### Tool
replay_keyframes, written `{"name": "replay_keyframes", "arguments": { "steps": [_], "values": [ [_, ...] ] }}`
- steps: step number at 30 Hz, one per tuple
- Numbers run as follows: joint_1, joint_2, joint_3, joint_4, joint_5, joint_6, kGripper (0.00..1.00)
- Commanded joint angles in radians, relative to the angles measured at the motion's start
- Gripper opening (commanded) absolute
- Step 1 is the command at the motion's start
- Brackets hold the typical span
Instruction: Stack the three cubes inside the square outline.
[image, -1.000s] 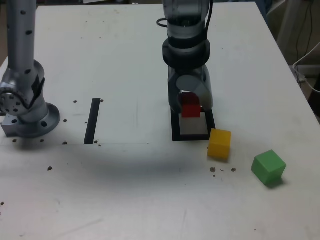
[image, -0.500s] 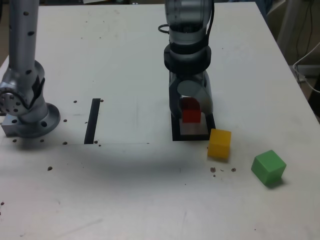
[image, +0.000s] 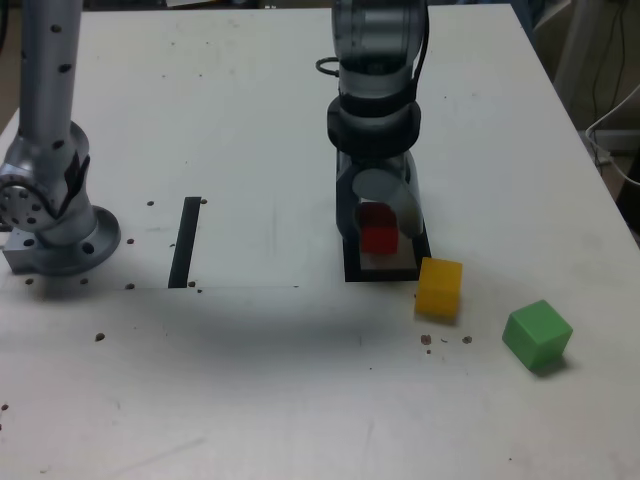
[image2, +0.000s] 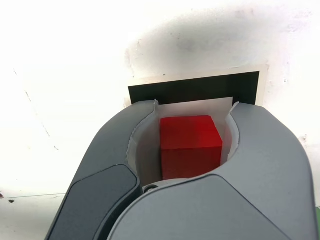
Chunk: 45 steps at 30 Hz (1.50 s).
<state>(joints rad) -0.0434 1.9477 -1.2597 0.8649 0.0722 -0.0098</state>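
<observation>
Worktop (image: 270, 400): pale, flat, scuffed, carrying the whole set.

Arm (image: 375, 60): grey, reaching in from the far side above the frame; likely to mask the stacking spot from the exterior view.

Metal column (image: 62, 225) on a round foot: at the exterior view's left, well apart from the cubes; no likely obstacle.

Tool (image2: 190, 127): broad grey jaws, drawn together and clamped on the red block; wide outer shells, probably needing side room near neighbours.

Square outline (image: 352, 264): thick black border, white centre, beneath the tool.

Black strip (image: 185, 242): flat, well to the exterior view's left, out of the way.

Green cube (image: 538, 335): well apart, nearest the exterior view's right, turned cornerwise; to judge by looks, light and stiff, best taken across opposite faces after turning the tool to match.

Yellow cube (image: 439, 288): just beside the outline's near right corner in the exterior view; probably light and rigid, exposed to a nudge from the shells.

Red cube (image2: 190, 145): between the jaws, over the outline, contact with the surface impossible to tell; probably light, firm, hardly fragile, smooth faces perhaps slightly slippery. Best hold: opposite side faces, squarely.
</observation>
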Motion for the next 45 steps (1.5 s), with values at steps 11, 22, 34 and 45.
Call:
{"name": "replay_keyframes", "arguments": {
  "steps": [11,22,34,45],
  "values": [
    [-0.001,0.006,0.005,-0.007,0.001,-0.002,0.82],
    [-0.006,-0.009,0.013,0.017,0.004,-0.005,0.99],
    [-0.058,-0.076,-0.033,0.114,0.036,-0.063,0.99],
    [-0.175,-0.071,-0.176,0.270,0.046,-0.109,0.99]
  ]
}}
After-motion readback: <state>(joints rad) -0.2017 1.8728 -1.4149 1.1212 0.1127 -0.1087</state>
